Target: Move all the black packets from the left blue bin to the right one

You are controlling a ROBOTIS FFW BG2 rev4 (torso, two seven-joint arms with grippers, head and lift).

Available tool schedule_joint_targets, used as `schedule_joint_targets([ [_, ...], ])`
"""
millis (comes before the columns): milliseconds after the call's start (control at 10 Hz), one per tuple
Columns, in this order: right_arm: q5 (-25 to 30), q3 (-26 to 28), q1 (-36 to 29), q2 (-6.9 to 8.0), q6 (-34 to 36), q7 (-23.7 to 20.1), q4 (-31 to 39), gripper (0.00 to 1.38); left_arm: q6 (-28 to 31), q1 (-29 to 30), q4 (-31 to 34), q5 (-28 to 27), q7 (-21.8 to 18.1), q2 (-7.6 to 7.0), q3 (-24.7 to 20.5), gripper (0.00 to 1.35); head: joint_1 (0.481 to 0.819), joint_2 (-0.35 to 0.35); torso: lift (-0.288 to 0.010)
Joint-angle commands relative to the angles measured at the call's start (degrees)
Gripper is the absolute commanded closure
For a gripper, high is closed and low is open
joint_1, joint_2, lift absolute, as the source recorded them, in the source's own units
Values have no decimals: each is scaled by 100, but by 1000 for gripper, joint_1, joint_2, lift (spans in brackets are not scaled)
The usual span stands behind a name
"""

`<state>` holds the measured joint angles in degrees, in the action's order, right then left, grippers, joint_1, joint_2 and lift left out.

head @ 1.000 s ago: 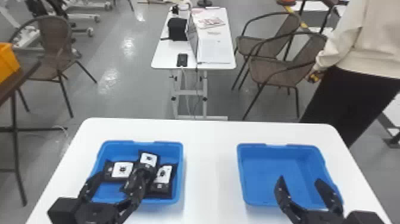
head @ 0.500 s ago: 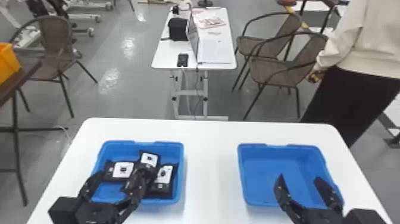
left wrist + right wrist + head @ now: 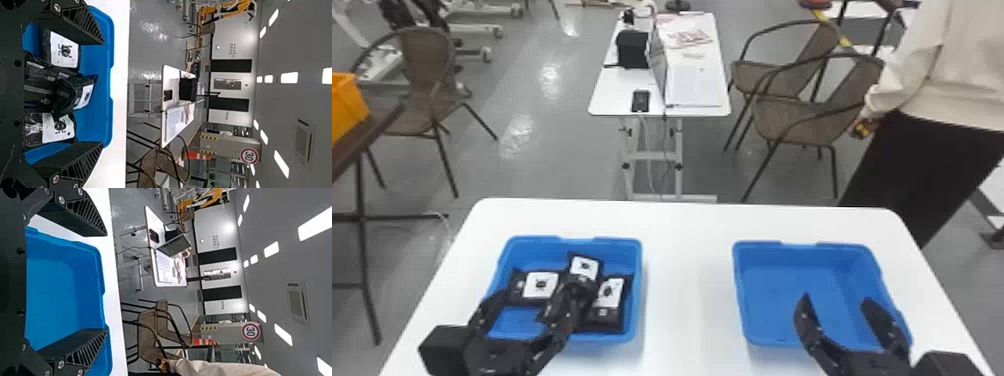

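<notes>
Working remotely, I hold my left claw (image 3: pixel 544 294) spread wide over black packets (image 3: pixel 541 286) heaped in the left blue bin (image 3: pixel 638 255), toward the table's (image 3: pixel 687 240) left edge. My right claw (image 3: pixel 837 299), also wide, hangs over the right bin (image 3: pixel 782 280). The left wrist view reveals a dark packet (image 3: pixel 41 78) mid-heap, partly hidden by a finger (image 3: pixel 564 320) in the head view.

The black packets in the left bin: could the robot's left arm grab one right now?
Probably yes. The left gripper is open over the left bin, with the packets below and nothing seen in the way, though they lie overlapped, so a neighbour might get nudged.
</notes>
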<state>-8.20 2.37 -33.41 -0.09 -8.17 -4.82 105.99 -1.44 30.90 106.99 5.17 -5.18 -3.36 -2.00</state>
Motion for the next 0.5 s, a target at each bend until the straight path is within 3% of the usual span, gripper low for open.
schedule_joint_targets([
  [0,-24,0,1,14,0,-2,-17,154,522,-234,-12,-51,-18,29,-55,121,695,-2,0],
  [300,-112,-62,54,0,0,-10,-79,154,2386,-1148,-117,-306,-633,64,-213,121,695,-1,0],
  [400,-147,-97,89,-35,0,-10,-105,154,2684,-1420,-214,-552,-721,73,-169,117,695,-2,0],
])
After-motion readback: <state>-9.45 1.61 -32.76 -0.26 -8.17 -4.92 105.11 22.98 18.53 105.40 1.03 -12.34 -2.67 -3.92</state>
